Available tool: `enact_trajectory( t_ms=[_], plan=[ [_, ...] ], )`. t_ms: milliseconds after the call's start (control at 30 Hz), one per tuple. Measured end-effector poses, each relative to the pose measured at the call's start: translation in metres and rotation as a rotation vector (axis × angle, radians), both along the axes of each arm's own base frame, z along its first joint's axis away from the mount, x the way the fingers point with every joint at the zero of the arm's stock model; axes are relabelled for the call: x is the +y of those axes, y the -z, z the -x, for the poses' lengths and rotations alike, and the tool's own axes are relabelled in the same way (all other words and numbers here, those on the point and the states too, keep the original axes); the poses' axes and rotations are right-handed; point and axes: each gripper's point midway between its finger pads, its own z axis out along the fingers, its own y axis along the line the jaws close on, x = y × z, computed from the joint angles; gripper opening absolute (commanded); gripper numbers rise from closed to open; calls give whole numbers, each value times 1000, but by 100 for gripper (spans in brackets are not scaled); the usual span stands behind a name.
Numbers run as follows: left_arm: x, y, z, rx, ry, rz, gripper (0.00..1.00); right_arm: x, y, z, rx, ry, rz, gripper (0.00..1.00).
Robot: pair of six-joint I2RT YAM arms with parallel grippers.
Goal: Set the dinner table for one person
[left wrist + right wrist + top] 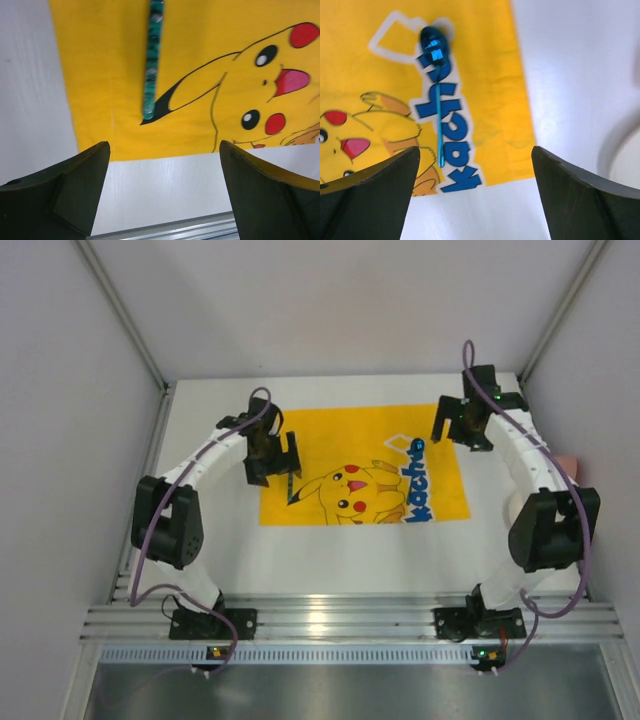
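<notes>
The white dinner table (330, 560) carries a yellow Pikachu-print cloth (330, 435) in its middle. A slim green utensil handle (152, 60) lies on the cloth's left part, ahead of my left gripper (164, 150). That gripper is open and empty, and it hangs over the cloth's left edge (272, 458). A shiny blue spoon (436, 95) lies along the blue lettering on the cloth's right part. My right gripper (475, 150) stands open and empty a little off the spoon, near the cloth's far right corner (462, 425).
Metal rails (340, 620) run along the table's near edge between the arm bases. Grey walls close in the left, right and back sides. A pale pink thing (568, 462) shows partly behind the right arm. A curved pale rim (620, 140) shows at the right.
</notes>
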Motion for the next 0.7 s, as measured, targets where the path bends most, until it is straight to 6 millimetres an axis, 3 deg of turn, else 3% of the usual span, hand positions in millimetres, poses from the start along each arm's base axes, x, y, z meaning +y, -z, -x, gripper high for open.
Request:
enact_trajectory(
  t_ms=[133,267,400,700],
  plan=[
    [46,27,20,82,-126,22,94,-78,-11,0,-21,223,4,95],
    [86,36,22,94,-232,30,94,-170,-4,23,25,494,53,97],
    [87,42,18,77,-208,38,92,-210,2,42,83,631,98,97],
    [78,81,2,154,-155,60,91,-282,11,54,136,825,109,96]
  ],
)
